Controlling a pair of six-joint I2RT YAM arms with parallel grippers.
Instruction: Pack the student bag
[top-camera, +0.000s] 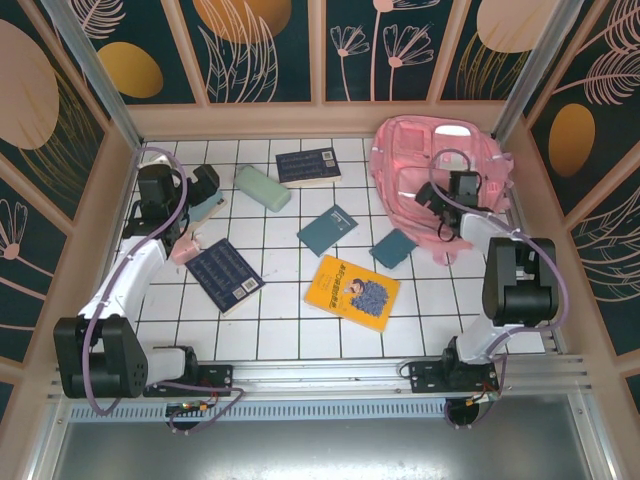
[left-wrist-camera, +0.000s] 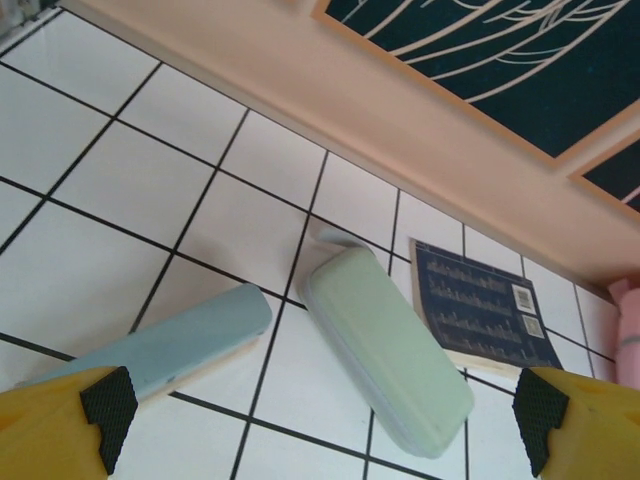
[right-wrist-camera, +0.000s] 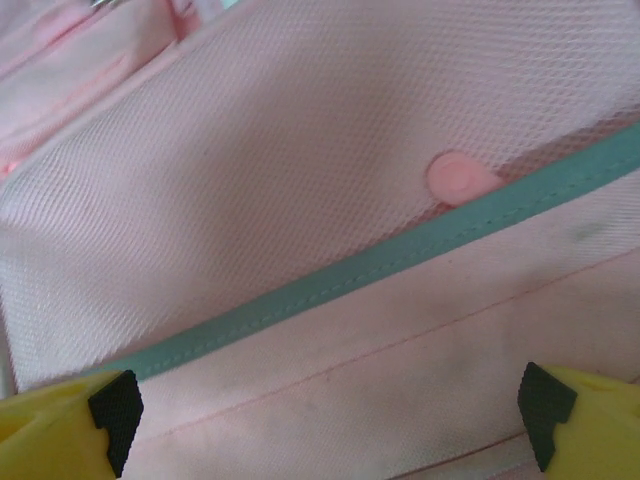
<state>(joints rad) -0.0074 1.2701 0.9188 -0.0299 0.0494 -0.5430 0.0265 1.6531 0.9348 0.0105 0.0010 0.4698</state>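
Bag (top-camera: 400, 160) looks unpacked: yellow book (top-camera: 351, 291) and green case (top-camera: 262, 187) lie on table (top-camera: 290, 335). Left claw (left-wrist-camera: 318, 425), right claw (right-wrist-camera: 330, 415) wide open, empty.

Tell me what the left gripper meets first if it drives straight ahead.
Probably the pale green case, which lies centred ahead of the open left gripper in its wrist view; depth is unclear.

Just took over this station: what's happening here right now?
Neither arm holds anything. The right gripper is open over the pink student bag at the far right. The left gripper is open above a light blue item. The yellow book, navy books and teal notebooks lie loose on the table.
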